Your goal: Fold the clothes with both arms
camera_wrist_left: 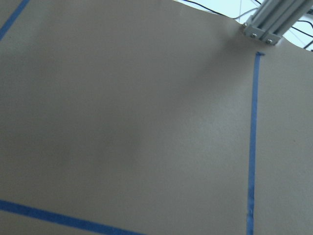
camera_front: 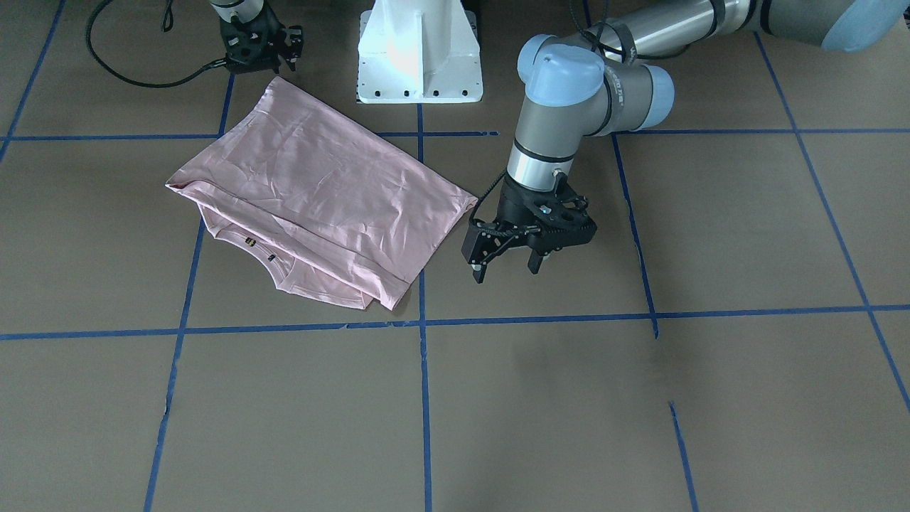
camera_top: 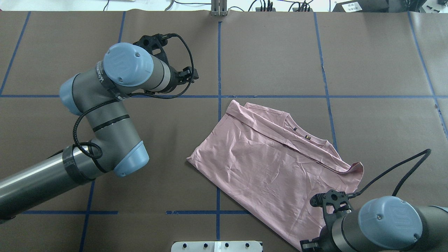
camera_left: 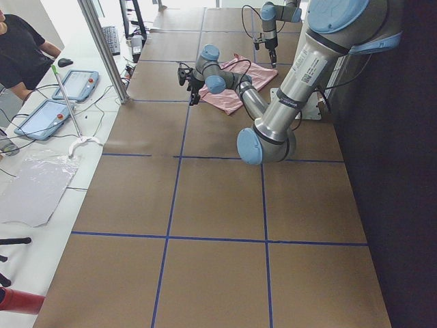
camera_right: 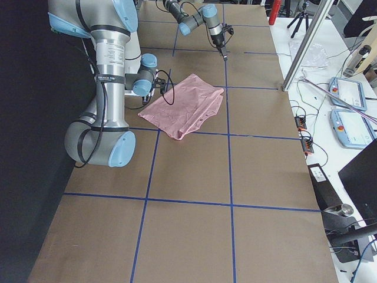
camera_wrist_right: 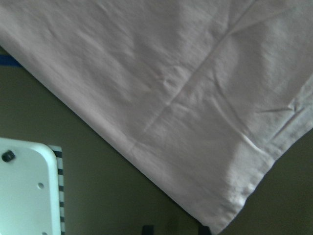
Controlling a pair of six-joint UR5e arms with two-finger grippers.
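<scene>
The pale pink T-shirt (camera_front: 320, 192) lies folded on the brown table, plain side up, with the collar edge peeking out (camera_top: 301, 134); the dog print is hidden. It also shows in the overhead view (camera_top: 273, 164) and fills the right wrist view (camera_wrist_right: 171, 98). My left gripper (camera_front: 506, 270) is open and empty, hovering just beside the shirt's folded edge, not touching it. My right gripper (camera_front: 263, 46) hangs over the shirt's corner nearest the robot base, its two fingertips apart and holding nothing.
The white pedestal base (camera_front: 419, 50) stands close to the shirt's near corner. Blue tape lines (camera_front: 423, 398) grid the table. The left wrist view shows bare table and a metal post (camera_wrist_left: 266, 22). An operator and tablets (camera_left: 68, 85) are beyond the far edge.
</scene>
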